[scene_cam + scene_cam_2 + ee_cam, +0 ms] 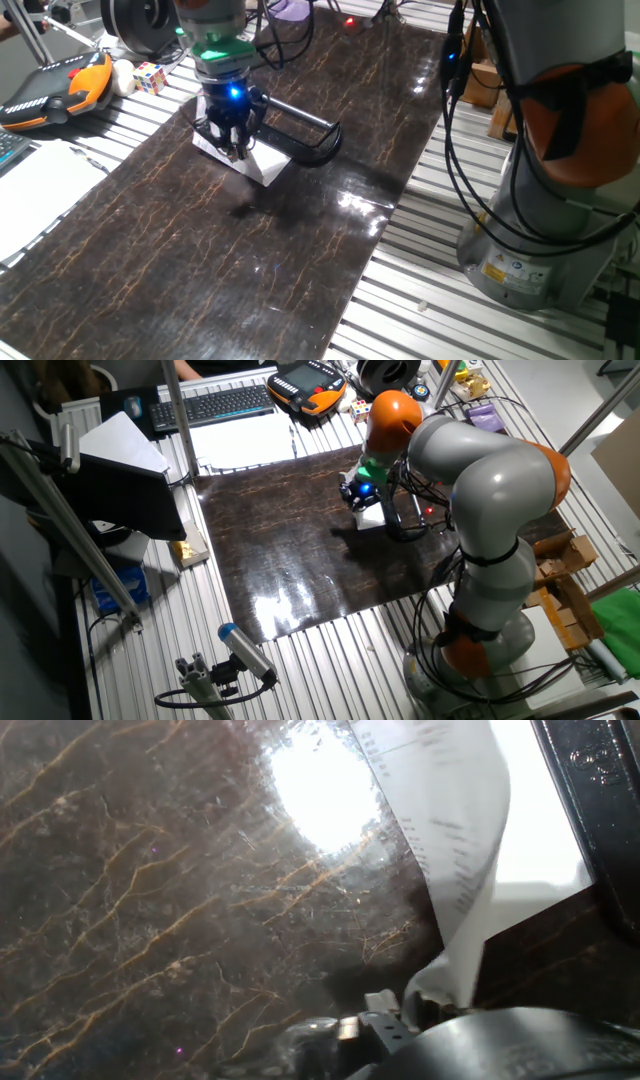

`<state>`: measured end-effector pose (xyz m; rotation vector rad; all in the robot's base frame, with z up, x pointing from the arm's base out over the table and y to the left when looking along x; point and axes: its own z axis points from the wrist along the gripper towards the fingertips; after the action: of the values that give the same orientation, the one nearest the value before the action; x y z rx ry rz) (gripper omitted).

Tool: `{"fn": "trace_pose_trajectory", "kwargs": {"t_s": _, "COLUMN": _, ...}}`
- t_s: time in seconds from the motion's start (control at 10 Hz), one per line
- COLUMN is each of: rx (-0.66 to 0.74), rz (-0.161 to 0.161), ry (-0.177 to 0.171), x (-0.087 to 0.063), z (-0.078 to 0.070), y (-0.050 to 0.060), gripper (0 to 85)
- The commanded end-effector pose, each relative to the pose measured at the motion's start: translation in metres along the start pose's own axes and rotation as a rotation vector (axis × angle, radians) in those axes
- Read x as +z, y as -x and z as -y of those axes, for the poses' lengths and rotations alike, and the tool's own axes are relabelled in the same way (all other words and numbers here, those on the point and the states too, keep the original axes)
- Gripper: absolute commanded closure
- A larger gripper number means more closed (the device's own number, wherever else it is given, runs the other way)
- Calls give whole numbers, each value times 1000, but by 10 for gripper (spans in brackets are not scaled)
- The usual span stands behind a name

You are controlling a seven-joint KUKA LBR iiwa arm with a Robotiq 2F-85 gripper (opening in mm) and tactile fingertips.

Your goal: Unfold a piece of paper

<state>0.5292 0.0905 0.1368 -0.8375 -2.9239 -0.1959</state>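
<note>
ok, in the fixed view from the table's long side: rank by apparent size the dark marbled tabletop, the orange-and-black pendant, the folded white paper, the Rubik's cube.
1. Dark marbled tabletop
2. Orange-and-black handheld pendant, though partly cropped at the frame edge
3. Folded white paper, partly hidden under the tool
4. Multicoloured Rubik's cube

The tabletop [200, 250] is a dark slab veined in brown like marble, polished so glossy that it mirrors the lamps as white glare, and it lies on a frame of ribbed, matt silver metal slats [440, 290]. The piece of paper [262, 163] is thin, matt white and limp, curling where the hand view shows it [455, 830] close up, with faint grey print showing through. The black curved-handled tool [312, 135] beside it looks like smooth, shiny plastic, and the arm's shells [500, 490] are smooth grey and orange with a soft sheen.
</note>
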Motion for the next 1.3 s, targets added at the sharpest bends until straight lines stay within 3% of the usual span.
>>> {"fn": "trace_pose_trajectory", "kwargs": {"t_s": 0.0, "rx": 5, "rz": 1, "ry": -2, "x": -1, "z": 0, "y": -1, "gripper": 547}}
{"fn": "trace_pose_trajectory", "kwargs": {"t_s": 0.2, "rx": 11, "rz": 1, "ry": 1, "x": -1, "z": -1, "y": -2, "gripper": 510}}
{"fn": "trace_pose_trajectory", "kwargs": {"t_s": 0.6, "rx": 27, "rz": -15, "ry": 33, "x": -2, "z": -1, "y": -2, "gripper": 523}}
{"fn": "trace_pose_trajectory", "kwargs": {"t_s": 1.2, "rx": 47, "rz": -7, "ry": 46, "x": -3, "z": -1, "y": -4, "gripper": 523}}
